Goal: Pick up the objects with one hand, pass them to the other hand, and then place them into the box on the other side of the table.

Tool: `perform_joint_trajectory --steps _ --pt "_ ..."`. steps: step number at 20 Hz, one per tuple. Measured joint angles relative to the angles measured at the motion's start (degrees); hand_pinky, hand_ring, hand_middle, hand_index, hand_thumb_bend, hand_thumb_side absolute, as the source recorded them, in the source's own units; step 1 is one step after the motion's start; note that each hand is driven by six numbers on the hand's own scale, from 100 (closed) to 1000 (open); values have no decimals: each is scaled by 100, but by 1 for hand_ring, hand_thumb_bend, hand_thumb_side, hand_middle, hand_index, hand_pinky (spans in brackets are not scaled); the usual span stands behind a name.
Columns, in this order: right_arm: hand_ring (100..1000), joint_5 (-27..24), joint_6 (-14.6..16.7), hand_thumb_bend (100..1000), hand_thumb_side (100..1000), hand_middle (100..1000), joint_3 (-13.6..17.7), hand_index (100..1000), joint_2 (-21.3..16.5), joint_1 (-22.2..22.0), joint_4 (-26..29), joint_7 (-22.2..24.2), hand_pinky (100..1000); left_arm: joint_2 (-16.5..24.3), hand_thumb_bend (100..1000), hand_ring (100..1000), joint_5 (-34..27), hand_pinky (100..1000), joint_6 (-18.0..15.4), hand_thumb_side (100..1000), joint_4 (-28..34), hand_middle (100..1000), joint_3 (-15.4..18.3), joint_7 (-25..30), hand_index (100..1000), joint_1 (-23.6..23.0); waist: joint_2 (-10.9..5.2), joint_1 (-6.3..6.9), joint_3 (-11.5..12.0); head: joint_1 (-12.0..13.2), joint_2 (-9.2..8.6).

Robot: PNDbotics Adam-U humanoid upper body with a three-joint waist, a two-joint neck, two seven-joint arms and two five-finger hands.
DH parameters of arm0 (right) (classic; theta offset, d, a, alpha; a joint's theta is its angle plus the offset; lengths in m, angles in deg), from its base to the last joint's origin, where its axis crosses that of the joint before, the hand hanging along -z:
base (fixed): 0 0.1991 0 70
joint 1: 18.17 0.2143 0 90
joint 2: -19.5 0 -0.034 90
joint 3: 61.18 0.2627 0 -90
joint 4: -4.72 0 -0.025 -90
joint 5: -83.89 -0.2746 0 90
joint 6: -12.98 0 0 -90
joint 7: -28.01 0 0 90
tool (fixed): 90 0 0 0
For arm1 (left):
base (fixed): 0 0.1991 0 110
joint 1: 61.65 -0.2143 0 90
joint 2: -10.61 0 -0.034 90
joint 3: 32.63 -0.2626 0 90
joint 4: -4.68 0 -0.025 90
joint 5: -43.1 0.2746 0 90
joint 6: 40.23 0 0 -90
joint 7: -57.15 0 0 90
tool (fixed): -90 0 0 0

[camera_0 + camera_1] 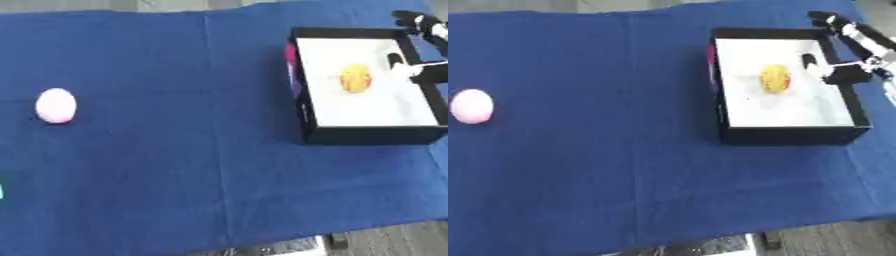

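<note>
A pink egg-shaped object [56, 105] lies on the blue cloth at the far left. At the right stands a black box [789, 135] with a white floor, and a yellow rounded object [775, 78] with reddish marks lies inside it. My right hand [849, 74] hovers over the box's right wall, open, its fingers [855, 34] stretched toward the far corner and its thumb over the white floor. It holds nothing and is apart from the yellow object. My left hand shows in neither view.
The blue cloth [192, 165] covers the table, with grey floor past its front edge. A magenta strip [290, 54] shows on the box's outer left wall. A small teal speck [1, 192] sits at the left border.
</note>
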Motion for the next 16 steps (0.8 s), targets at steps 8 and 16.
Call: perform_joint_trajectory --steps 8,16 --pt "1000 -1502 -617 100 260 1000 264 1000 248 123 1114 690 1000 567 338 880 296 904 -398 498 -1281 781 3 1530 892 499 -2 59 12 551 1" --pt "1000 -1881 -1088 100 262 1000 341 1000 438 188 1633 747 1000 850 602 921 331 946 -1406 562 -2125 801 -165 2965 878 725 -3 97 47 807 12"
